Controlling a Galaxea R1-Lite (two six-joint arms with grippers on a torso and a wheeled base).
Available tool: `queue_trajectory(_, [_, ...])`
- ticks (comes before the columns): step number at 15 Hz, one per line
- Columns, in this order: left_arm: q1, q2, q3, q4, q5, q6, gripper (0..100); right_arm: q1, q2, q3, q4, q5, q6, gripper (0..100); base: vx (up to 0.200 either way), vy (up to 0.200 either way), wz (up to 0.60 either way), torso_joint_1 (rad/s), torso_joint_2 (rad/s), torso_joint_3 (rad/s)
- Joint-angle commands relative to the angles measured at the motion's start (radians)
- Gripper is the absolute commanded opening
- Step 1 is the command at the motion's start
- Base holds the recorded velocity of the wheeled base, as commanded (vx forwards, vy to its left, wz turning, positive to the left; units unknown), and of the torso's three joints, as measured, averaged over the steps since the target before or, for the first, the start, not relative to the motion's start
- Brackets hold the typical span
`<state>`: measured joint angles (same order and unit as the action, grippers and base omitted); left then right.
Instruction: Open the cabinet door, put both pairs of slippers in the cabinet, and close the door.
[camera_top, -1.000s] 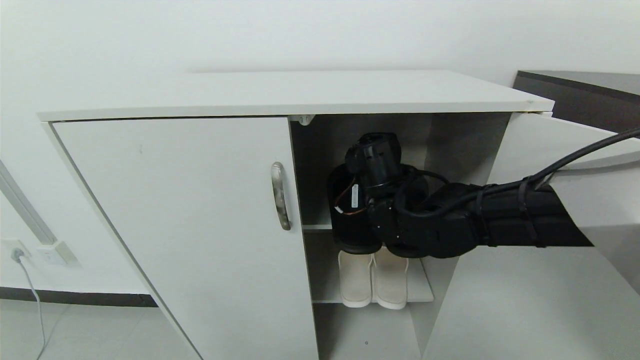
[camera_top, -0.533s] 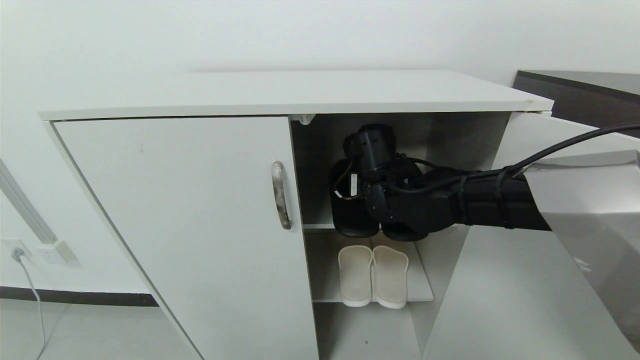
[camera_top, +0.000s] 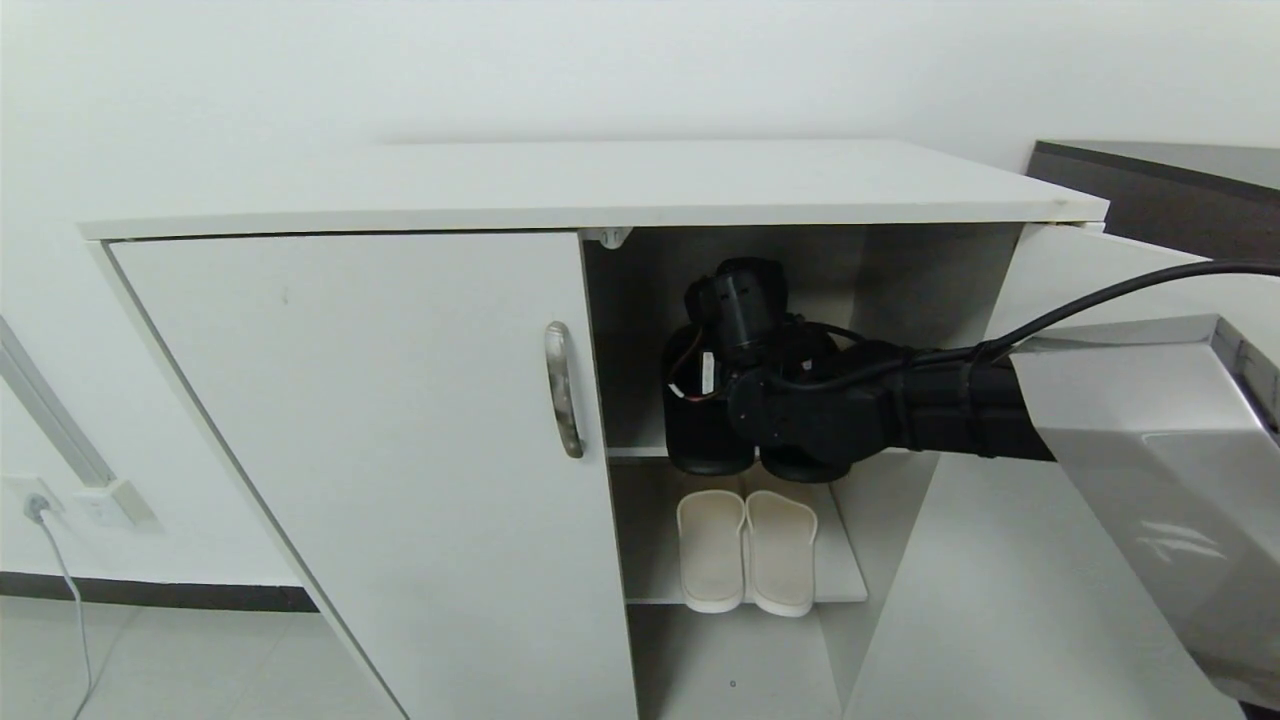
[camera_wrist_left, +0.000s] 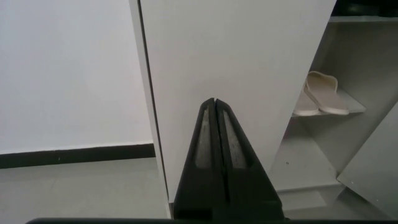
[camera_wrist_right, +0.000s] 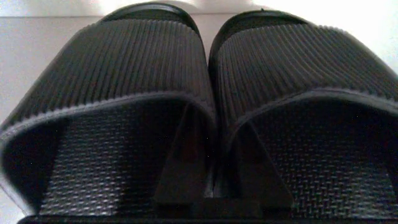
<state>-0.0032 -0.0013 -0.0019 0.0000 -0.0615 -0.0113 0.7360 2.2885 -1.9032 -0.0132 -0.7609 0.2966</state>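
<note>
Closest to you, your left claw (camera_wrist_left: 214, 106) hangs low in front of the shut left door (camera_top: 350, 450) of the cabinet (camera_top: 600, 185). Its two fingers are pressed together with nothing between them. The floor (camera_wrist_left: 74, 186) lies below it.

The right door (camera_top: 1000, 600) stands wide open, swung out toward you. Your right arm (camera_top: 900, 410) goes in past its top edge and into the open half of the cabinet.

At the end of that arm, your right claw (camera_wrist_right: 214, 149) is pinching the black slippers (camera_top: 705, 440). One finger (camera_wrist_right: 180, 165) sits inside one slipper and the other finger sits inside the other. They squeeze the two inner sides together, so the pair is held side by side. The heels are at the front edge of the upper shelf (camera_top: 632, 453) and the toes point toward the back. You cannot tell if the soles rest on the shelf.

One shelf down, the white slippers (camera_top: 745, 550) lie flat, side by side and touching. Their heels are near the front edge of the lower shelf (camera_top: 840, 580).

The metal handle (camera_top: 562, 390) sits on the shut door, right beside the opening.

Behind the cabinet is a white wall (camera_top: 600, 70). A socket (camera_top: 35, 505) with a cord plugged in is low on the wall, off to the left.
</note>
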Motion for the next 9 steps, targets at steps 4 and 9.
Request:
queue_trajectory(4, [0.0, 0.001, 0.0, 0.0, 0.0, -0.001, 0, 0.002, -0.011, 0.023, -0.001, -0.002, 0.004, 100, 0.0, 0.0, 0.0, 0.0, 0.0, 0.0])
queue_trajectory(9, [0.0, 0.001, 0.0, 0.0, -0.001, -0.001, 0, 0.033, -0.123, 0.164, -0.011, -0.005, 0.021, 100, 0.0, 0.0, 0.0, 0.0, 0.0, 0.0])
